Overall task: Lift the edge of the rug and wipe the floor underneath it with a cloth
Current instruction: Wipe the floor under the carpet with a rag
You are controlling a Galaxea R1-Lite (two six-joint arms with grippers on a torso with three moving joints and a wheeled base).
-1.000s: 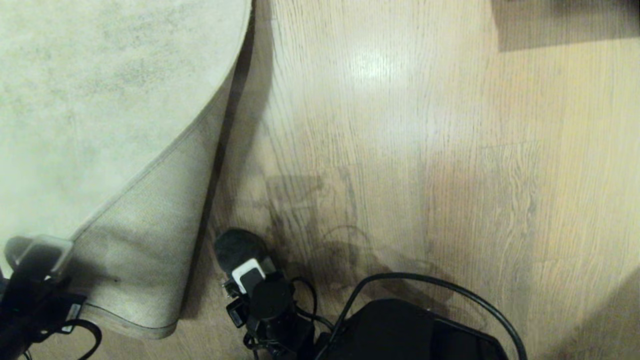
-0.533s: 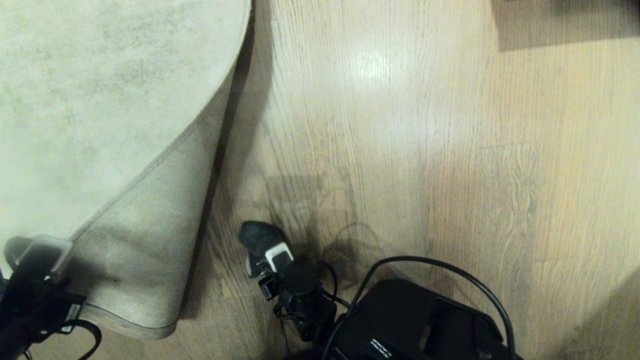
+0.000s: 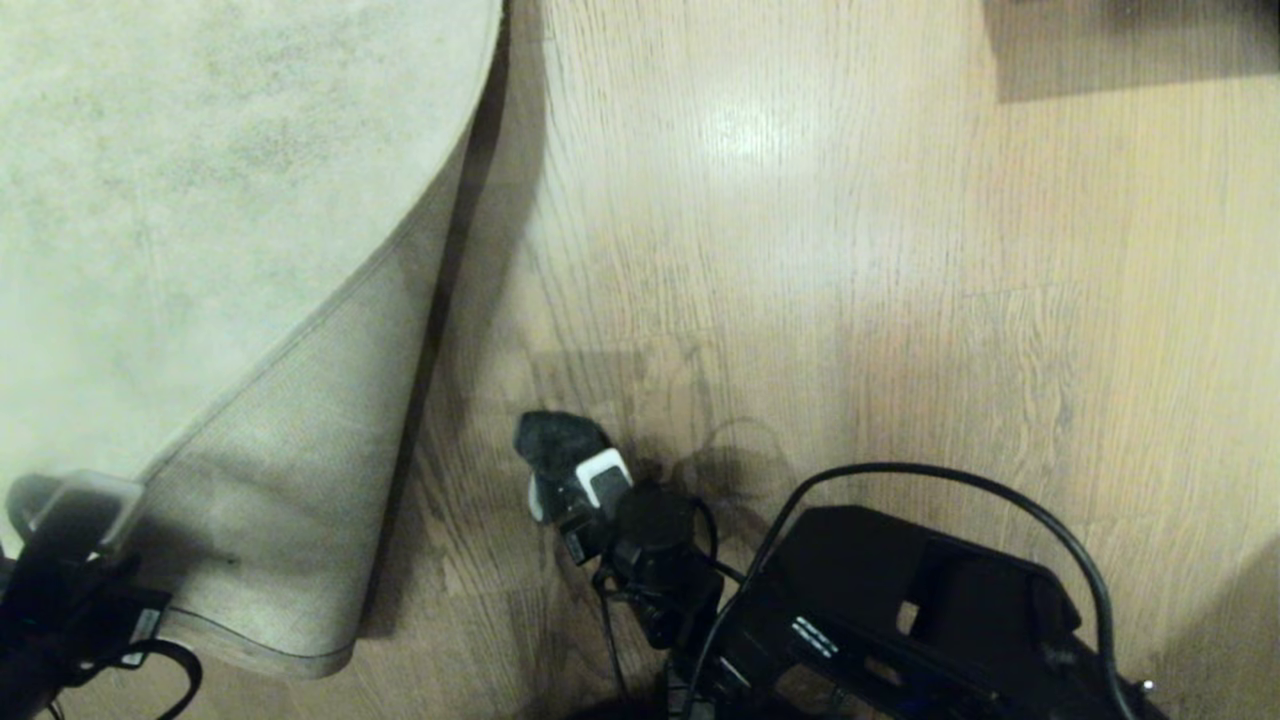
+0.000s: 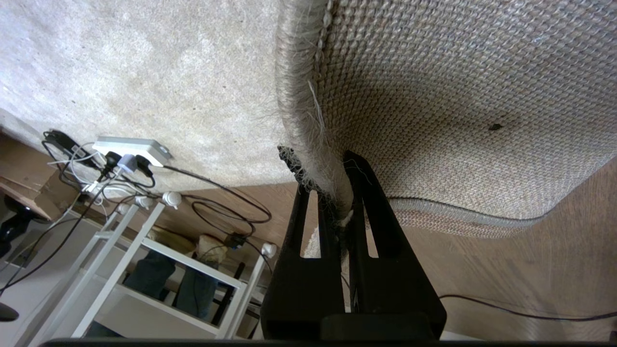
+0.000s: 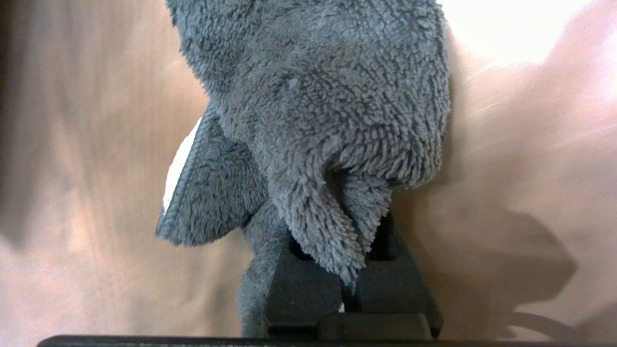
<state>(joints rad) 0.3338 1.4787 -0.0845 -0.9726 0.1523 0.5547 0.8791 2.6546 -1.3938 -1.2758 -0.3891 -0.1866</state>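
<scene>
Bare floor (image 3: 800, 250) beside rug edge (image 3: 300, 330)

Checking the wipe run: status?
Left gripper shut on pale grey-beige rug edge, folded back. Right gripper shut on dark grey fuzzy cloth, over light wood-grain floor. Nothing blocking.

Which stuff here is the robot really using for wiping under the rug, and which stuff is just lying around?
Using:
- rug edge, folded back and pinched in the left hand
- cloth, gripped in the right hand
- floor, bare beside the fold

Just lying around:
- white power strip with plugs in it
- black cables on the floor
- white rack
</scene>
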